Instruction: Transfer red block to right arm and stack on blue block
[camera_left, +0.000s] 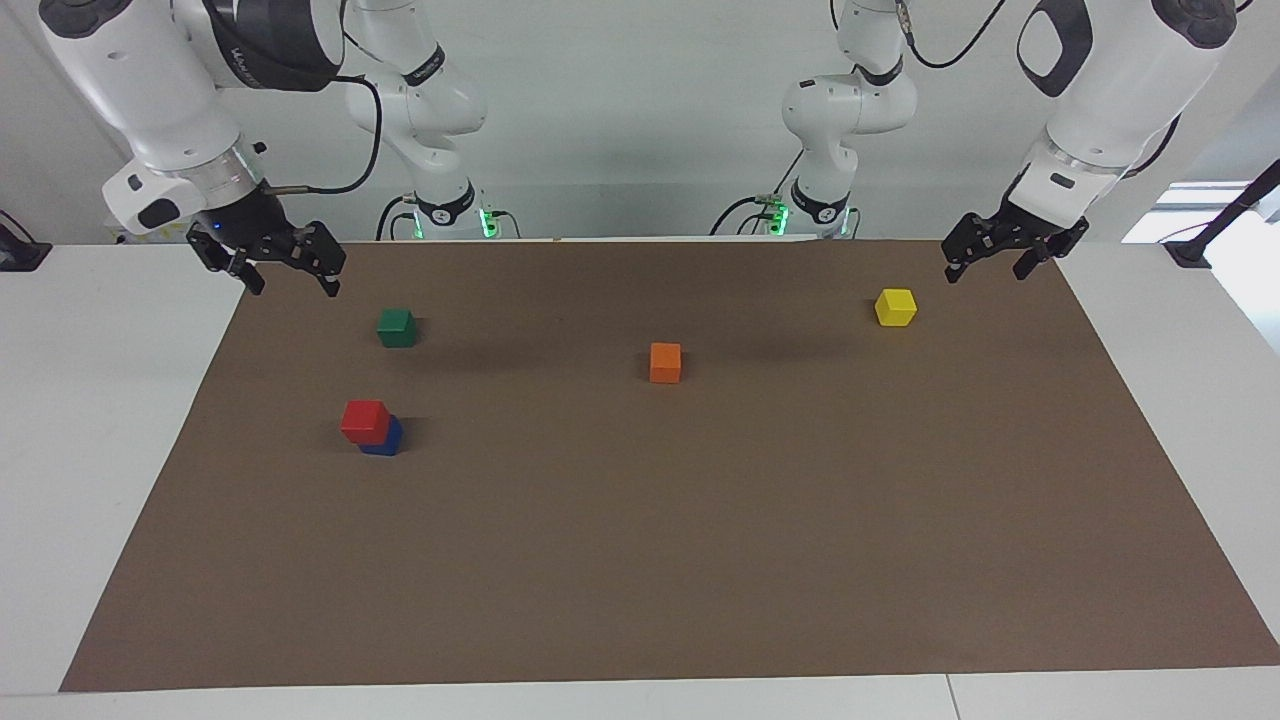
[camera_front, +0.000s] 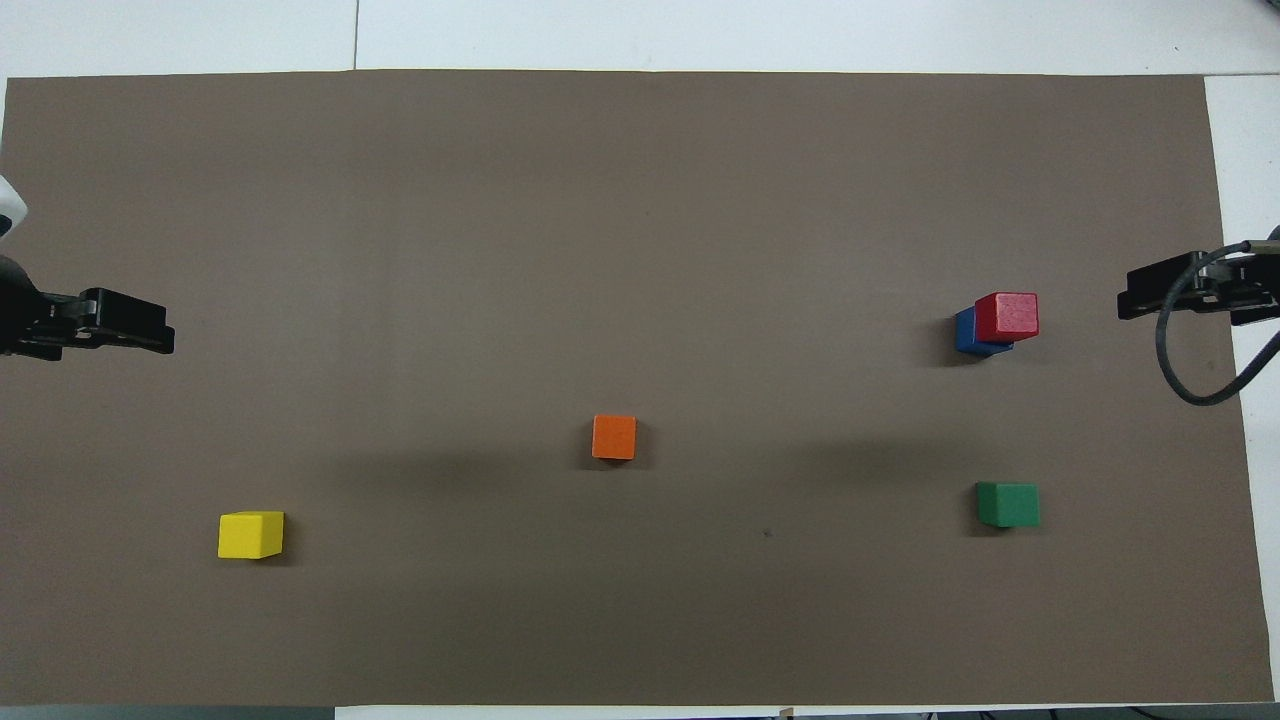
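The red block (camera_left: 364, 420) (camera_front: 1007, 315) rests on the blue block (camera_left: 387, 439) (camera_front: 964, 332), shifted a little off its middle, toward the right arm's end of the brown mat (camera_left: 700, 560). Nothing touches the stack. My right gripper (camera_left: 294, 286) (camera_front: 1150, 293), the one with a black cable loop at its wrist, hangs open and empty over the mat's edge at that end, apart from the stack. My left gripper (camera_left: 985, 272) (camera_front: 130, 332) waits open and empty over the mat's edge at the left arm's end.
A green cube (camera_left: 397, 327) (camera_front: 1008, 504) lies nearer to the robots than the stack. An orange cube (camera_left: 665, 362) (camera_front: 614, 437) sits mid-mat. A yellow cube (camera_left: 895, 307) (camera_front: 251, 535) lies toward the left arm's end. White table (camera_left: 90, 420) surrounds the mat.
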